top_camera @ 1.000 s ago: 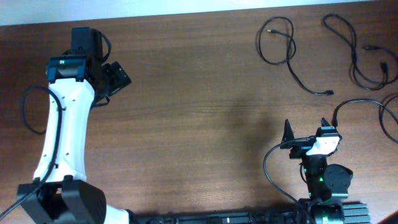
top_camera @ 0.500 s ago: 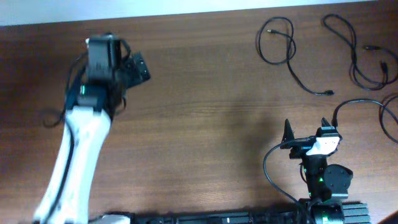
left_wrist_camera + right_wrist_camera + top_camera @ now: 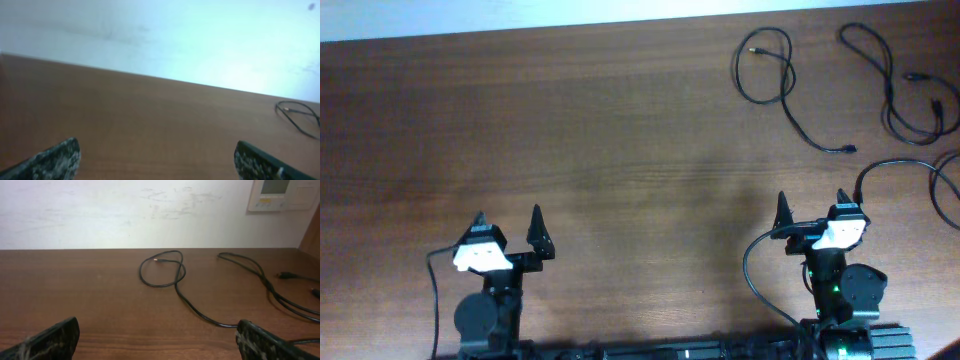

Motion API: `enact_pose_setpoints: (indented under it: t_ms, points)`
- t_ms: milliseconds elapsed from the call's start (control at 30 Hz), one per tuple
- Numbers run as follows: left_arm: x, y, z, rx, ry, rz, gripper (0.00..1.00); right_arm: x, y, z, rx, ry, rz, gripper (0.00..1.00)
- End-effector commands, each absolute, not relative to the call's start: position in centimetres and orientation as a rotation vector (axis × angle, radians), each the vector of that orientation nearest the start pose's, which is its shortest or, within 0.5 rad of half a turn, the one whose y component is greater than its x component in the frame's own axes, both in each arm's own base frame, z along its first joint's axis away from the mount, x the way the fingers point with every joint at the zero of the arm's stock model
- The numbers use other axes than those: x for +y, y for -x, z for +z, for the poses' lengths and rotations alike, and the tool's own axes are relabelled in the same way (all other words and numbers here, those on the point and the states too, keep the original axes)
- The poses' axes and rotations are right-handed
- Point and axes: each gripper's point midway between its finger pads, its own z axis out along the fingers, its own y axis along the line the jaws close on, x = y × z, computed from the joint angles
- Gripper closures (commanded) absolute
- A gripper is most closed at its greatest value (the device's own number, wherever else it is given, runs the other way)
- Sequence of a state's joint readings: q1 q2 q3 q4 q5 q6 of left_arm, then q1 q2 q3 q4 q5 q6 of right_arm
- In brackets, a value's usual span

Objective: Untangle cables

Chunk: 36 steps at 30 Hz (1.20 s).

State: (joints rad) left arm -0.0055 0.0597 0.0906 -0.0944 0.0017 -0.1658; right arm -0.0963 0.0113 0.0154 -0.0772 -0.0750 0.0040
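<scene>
Separate thin black cables lie at the table's far right. A looped cable (image 3: 767, 68) trails a tail toward the front right. It also shows in the right wrist view (image 3: 162, 270) and at the edge of the left wrist view (image 3: 297, 112). A second cable (image 3: 890, 90) curls beside it, also in the right wrist view (image 3: 265, 282). A third cable (image 3: 942, 185) runs along the right edge. My left gripper (image 3: 508, 222) is open and empty at the front left (image 3: 160, 160). My right gripper (image 3: 812, 200) is open and empty at the front right (image 3: 157, 340), short of the cables.
The brown wooden table (image 3: 620, 150) ends at a white wall along the back. A white wall panel (image 3: 280, 195) hangs at the upper right. Thicker black arm wires loop beside each arm base, such as the right arm wire (image 3: 752, 275).
My left arm has pulled back from its reach over the far left of the table to the front edge. The right arm and the cables have not moved.
</scene>
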Motion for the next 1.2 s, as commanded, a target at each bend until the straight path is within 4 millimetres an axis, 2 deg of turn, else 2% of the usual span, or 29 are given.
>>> enact_pose_setpoints:
  t_ms: [0,100,1167]
  points:
    - [-0.9,-24.6,17.3,1.581,-0.044,-0.046,0.01,-1.0,-24.5,15.7,1.648,-0.025,-0.009,0.01]
    - [-0.6,-24.6,15.7,1.645,-0.046,-0.025,0.01,-1.0,-24.5,15.7,1.648,-0.025,-0.009,0.01]
    - [-0.6,-24.6,15.8,1.643,-0.046,-0.025,0.01,-1.0,-24.5,15.7,1.648,-0.025,-0.009,0.02]
